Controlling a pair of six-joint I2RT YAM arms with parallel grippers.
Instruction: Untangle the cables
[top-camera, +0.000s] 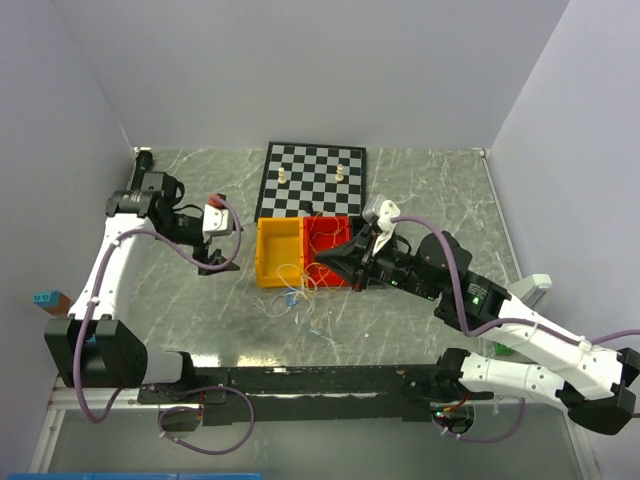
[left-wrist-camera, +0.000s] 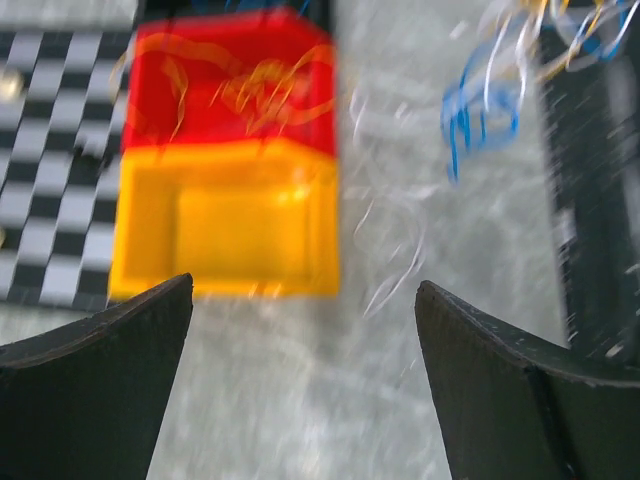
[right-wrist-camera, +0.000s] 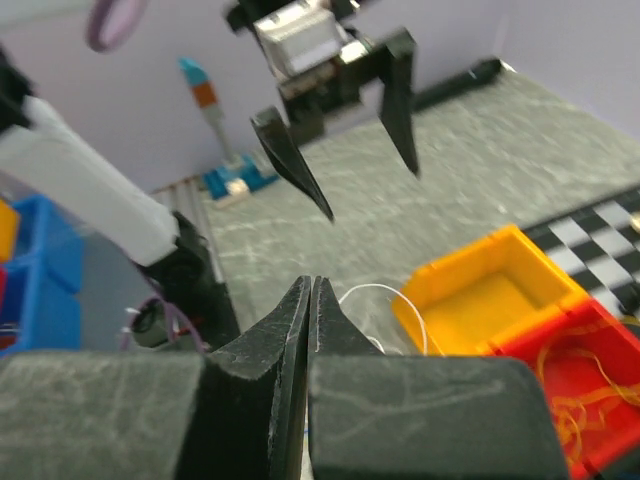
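My left claw (left-wrist-camera: 305, 300) hangs wide open over the desk (left-wrist-camera: 300, 410); my right claw (right-wrist-camera: 311, 298) is pressed closed, near the thin cables (top-camera: 294, 282).

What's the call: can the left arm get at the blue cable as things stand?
Probably yes. The left gripper hangs with jaws open, touching nothing, and only the yellow bin's corner and loose white strings lie between it and the blue cable. The right gripper, shut, sits over the red bin, off that path.
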